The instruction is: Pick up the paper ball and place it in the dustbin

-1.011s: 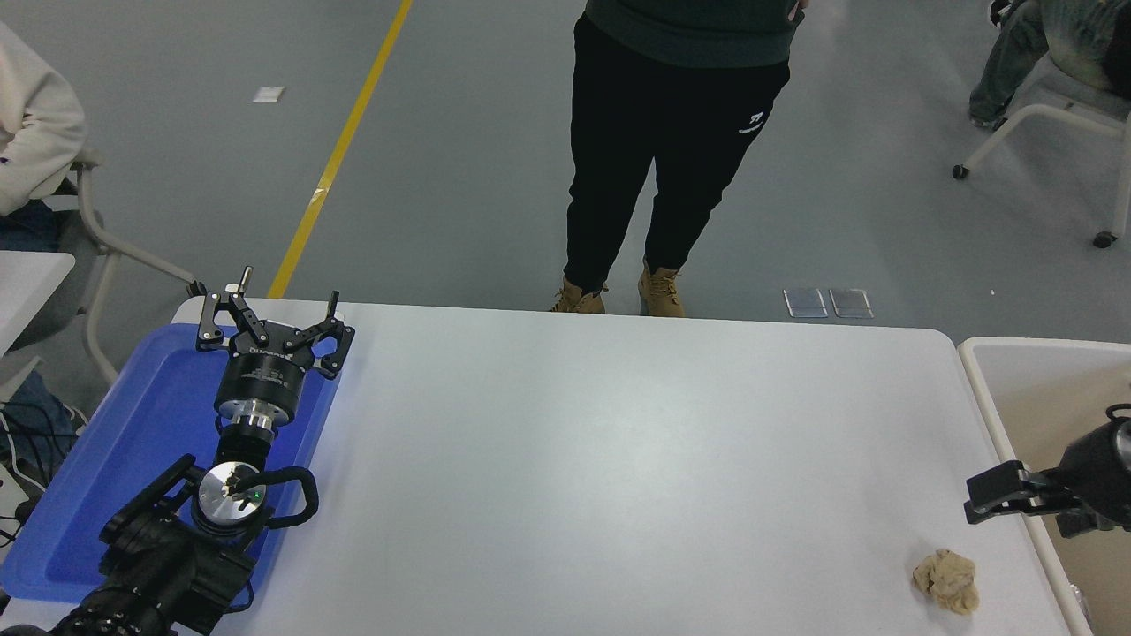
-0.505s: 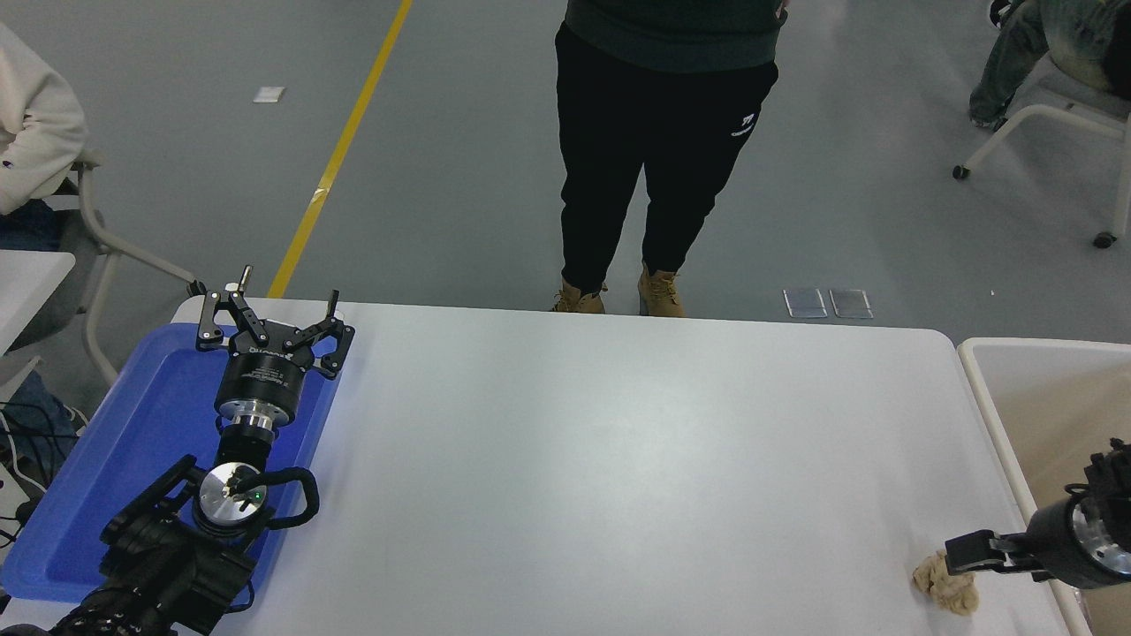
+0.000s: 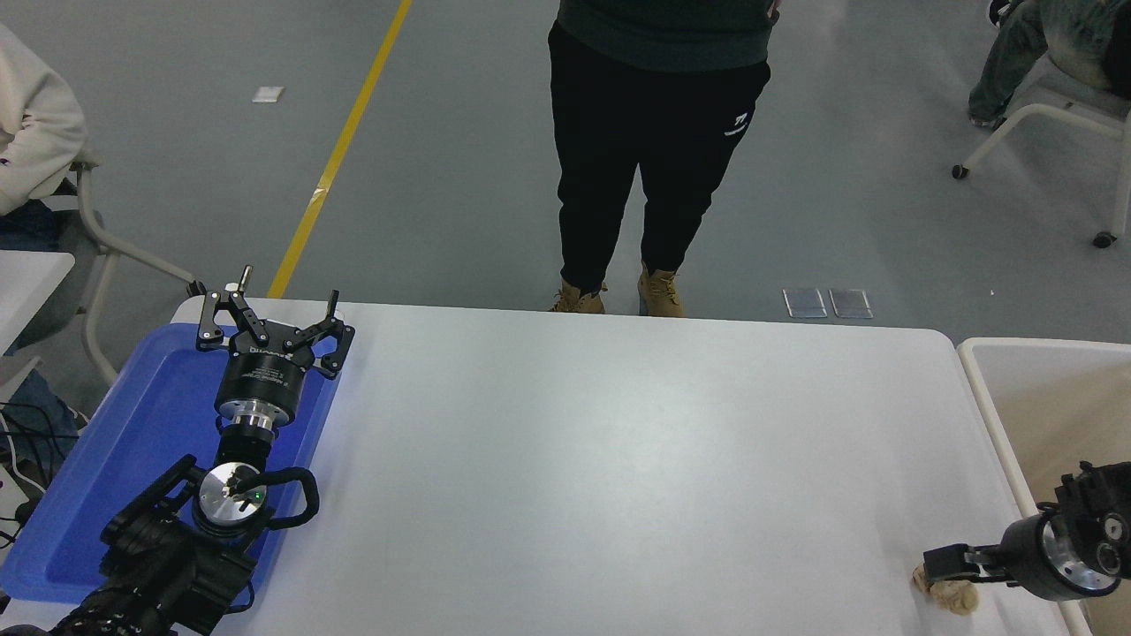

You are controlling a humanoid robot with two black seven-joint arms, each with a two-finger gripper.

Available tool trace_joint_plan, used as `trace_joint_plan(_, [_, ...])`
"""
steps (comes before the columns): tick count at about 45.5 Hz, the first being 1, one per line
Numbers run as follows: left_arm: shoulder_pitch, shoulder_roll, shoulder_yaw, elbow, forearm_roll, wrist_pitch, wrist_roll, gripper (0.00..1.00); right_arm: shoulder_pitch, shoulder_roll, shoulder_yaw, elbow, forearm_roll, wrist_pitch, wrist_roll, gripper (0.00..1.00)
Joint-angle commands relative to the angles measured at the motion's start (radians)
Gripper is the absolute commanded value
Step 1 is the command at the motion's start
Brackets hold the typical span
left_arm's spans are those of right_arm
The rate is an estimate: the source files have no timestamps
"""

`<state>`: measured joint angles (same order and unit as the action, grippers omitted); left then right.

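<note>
**Closing on the target: right tool now down at the paper ball**

Descending from its earlier position above the dustbin rim, the right tool (image 3: 944, 562) has travelled toward 6 o'clock and now sits directly over the paper ball (image 3: 951, 596), covering its upper part. The ball has not shifted; it lies on the worktop (image 3: 618, 459) at roughly 4 o'clock, near the front right corner and just beside the dustbin (image 3: 990, 415). One dark fingertip shows over the wad; whether the tool is spread or pressing on the paper cannot be told from this view.

Judgement: approach is essentially complete and the grasp is the step in hand. No lift is evident, and the transfer into the bin at 3 o'clock remains outstanding.

The left tool (image 3: 269, 329) is parked over the blue tray (image 3: 106, 495) at 9 o'clock, spread wide and empty.

A person (image 3: 658, 132) stands at 12 o'clock, clear of the worktop.
</note>
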<state>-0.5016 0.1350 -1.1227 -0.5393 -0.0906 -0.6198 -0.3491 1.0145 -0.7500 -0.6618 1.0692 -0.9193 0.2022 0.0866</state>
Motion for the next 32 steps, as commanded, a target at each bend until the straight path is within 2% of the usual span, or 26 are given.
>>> trace_joint_plan(1, [0.0,0.0,0.0,-0.001,0.0,0.0,0.001,1.0,-0.025,0.012,0.007,-0.009,0.0,-0.023,0.008,0.39])
trace_joint_plan(4, [0.0,0.0,0.0,-0.001,0.0,0.0,-0.001,1.0,-0.027,0.014,0.011,-0.008,0.0,-0.03,0.008,0.04])
trace_joint_plan(5, [0.0,0.0,0.0,0.001,0.0,0.0,-0.001,1.0,-0.027,0.014,0.013,-0.008,0.0,-0.032,0.008,0.0])
trace_joint_plan(24, [0.0,0.0,0.0,-0.001,0.0,0.0,0.001,1.0,-0.011,0.004,0.025,0.008,0.01,-0.033,0.008,0.0])
trace_joint_plan(32, [0.0,0.0,0.0,-0.001,0.0,0.0,0.001,1.0,0.062,-0.086,0.021,0.084,0.01,-0.017,0.008,0.0])
